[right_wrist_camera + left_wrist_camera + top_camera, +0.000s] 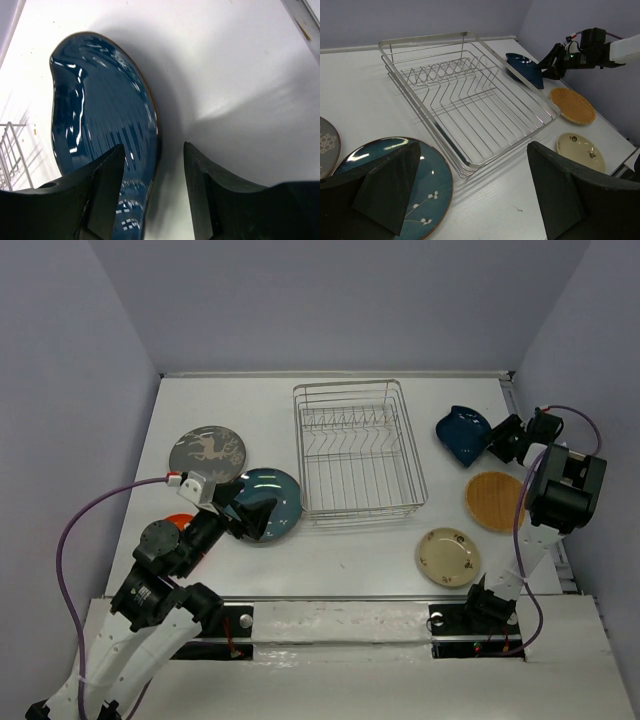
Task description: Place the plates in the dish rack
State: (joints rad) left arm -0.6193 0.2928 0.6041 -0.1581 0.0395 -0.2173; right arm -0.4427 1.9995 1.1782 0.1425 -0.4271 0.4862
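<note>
The dish rack (361, 514) stands mid-table with no plate in it. My right gripper (497, 440) is at the dark-blue leaf-shaped plate (462, 432), right of the rack. In the right wrist view its jaws (153, 146) straddle that plate's (100, 100) rim, one finger over the dish, a gap still showing by the other. My left gripper (474, 147) hangs wide open and holds nothing, over the teal plate (430, 180) by the rack's (427, 40) near left corner. The grey plate (207, 451), orange plate (178, 522), tan plate (494, 500) and cream plate (448, 556) lie flat on the table.
The grey, teal and orange plates lie left of the rack; the tan and cream ones lie to its right. Grey walls close the table at the back and both sides. A purple cable loops from each arm.
</note>
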